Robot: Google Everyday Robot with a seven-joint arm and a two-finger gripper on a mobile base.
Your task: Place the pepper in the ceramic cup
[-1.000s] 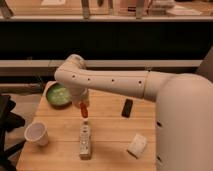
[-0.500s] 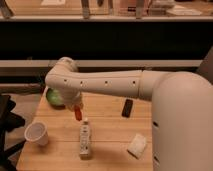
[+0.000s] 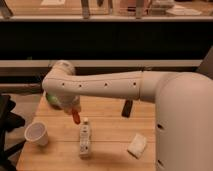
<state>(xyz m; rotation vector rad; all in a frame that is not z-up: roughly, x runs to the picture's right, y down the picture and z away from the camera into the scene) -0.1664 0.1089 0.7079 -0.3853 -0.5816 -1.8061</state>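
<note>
The orange-red pepper hangs from my gripper, which is shut on its top end and holds it above the wooden table, left of centre. The white ceramic cup stands upright near the table's front left, below and to the left of the pepper, apart from it. My white arm reaches in from the right and covers much of the table's back.
A clear bottle lies on the wooden table just right of the pepper. A green bowl sits at the back left, mostly hidden by the arm. A black object and a white crumpled piece lie to the right.
My gripper has carried the pepper leftward and toward the table's front, nearer the cup. The cup, bottle and other objects have not moved.
</note>
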